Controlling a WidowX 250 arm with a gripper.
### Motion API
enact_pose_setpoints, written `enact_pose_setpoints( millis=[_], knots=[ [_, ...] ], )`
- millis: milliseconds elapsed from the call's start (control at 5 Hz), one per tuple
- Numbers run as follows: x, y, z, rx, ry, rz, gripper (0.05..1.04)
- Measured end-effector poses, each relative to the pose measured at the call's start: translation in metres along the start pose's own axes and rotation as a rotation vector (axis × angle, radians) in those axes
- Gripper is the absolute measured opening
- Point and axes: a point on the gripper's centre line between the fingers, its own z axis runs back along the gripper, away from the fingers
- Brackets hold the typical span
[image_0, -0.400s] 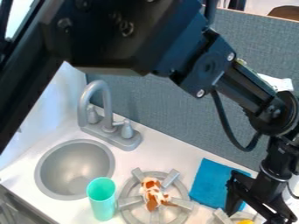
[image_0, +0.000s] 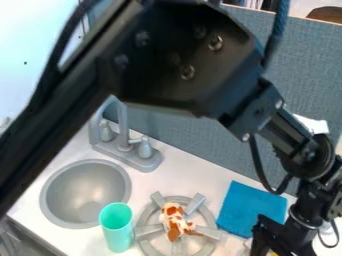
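Yellow thing (image_0: 272, 253) beside the gripper (image_0: 275, 241).
I cannot tell how far the jaws are open or whether they hold anything; the blue cloth (image_0: 251, 209) lies just up-left of them, and the spotted toy (image_0: 175, 220), cup (image_0: 116, 232) and sink (image_0: 85, 192) sit farther left.

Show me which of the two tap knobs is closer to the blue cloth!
It's the right-hand knob in the picture, on the same side of the spout as the cloth. The other knob is left of the spout.
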Motion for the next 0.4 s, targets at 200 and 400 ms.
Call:
enact_pose_setpoints(
  millis=[200, 400],
  knots=[
    [0.0082, -0.0034, -0.0019, -0.010, 0.001, -0.034, 1.001],
    [0.0100, -0.0046, -0.0079, -0.015, 0.019, -0.043, 0.954]
  ],
)
